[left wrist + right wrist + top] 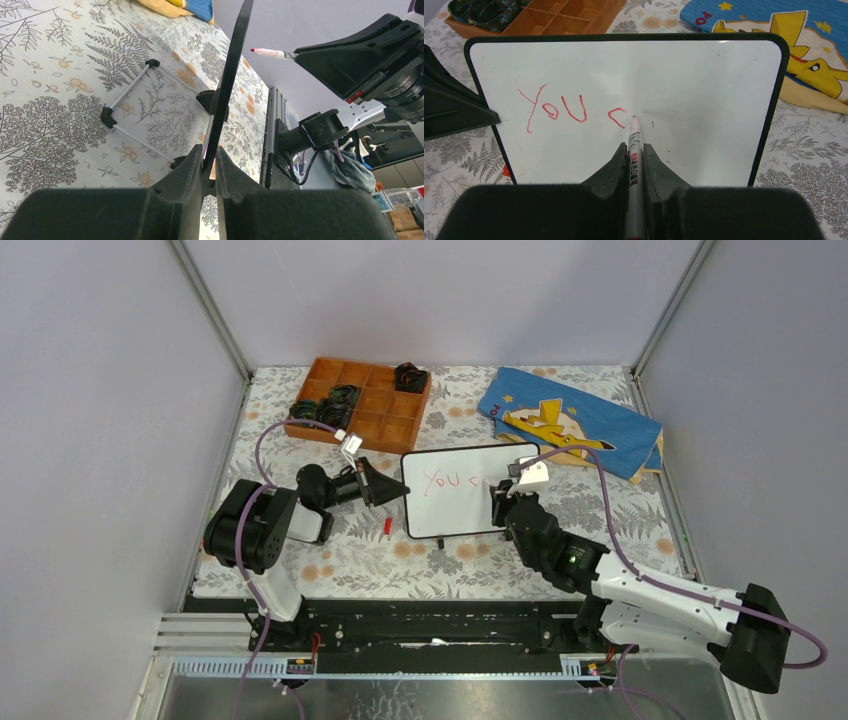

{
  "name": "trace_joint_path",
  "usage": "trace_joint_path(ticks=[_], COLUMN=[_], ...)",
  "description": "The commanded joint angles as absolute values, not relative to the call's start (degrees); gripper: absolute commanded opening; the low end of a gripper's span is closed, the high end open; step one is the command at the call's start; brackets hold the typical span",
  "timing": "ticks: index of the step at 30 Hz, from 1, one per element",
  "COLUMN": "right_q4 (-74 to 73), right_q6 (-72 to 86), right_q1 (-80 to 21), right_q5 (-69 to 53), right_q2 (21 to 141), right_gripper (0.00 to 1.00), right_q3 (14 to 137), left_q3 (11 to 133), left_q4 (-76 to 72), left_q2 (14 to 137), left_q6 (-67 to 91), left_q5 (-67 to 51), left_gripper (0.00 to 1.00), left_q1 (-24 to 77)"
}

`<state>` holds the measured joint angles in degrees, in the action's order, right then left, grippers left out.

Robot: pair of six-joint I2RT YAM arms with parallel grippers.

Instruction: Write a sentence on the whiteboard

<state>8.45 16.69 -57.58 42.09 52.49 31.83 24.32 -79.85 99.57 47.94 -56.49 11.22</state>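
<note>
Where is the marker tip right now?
Right wrist view, centre: the marker tip is just right of the red c on the whiteboard, held in the right gripper.

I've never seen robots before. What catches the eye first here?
Mid-table stands a whiteboard with red writing, "You c", unfinished. The right hand points a marker just past the "c", while the left hand pinches the board's left edge. A blue cloth lies back right.

The whiteboard (455,510) sits mid-table (400,562), its left edge between my left gripper's (400,492) fingers. My right gripper (497,502), before its right side, points a marker (633,145) just right of the sentence (556,107). Behind-left lies a compartment tray (380,412); behind-right, a cloth (590,415).
</note>
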Motion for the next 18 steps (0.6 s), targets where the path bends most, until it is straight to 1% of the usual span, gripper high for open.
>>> trace_joint_path(ticks=[1, 18], right_q4=[9.4, 11.9], right_q6=[15.5, 15.4], right_q1=[-57.3, -56.2], right_q5=[46.0, 47.4], right_q2=[52.7, 56.1], right_gripper=[0.0, 0.0], right_q3=[32.6, 33.9], left_q3=[25.3, 25.4], left_q4=[-79.4, -78.6], left_q2=[98.3, 98.0], left_q6=[46.7, 46.1], left_q5=[-57.0, -57.0], left_gripper=[0.2, 0.2], left_q1=[12.0, 12.1])
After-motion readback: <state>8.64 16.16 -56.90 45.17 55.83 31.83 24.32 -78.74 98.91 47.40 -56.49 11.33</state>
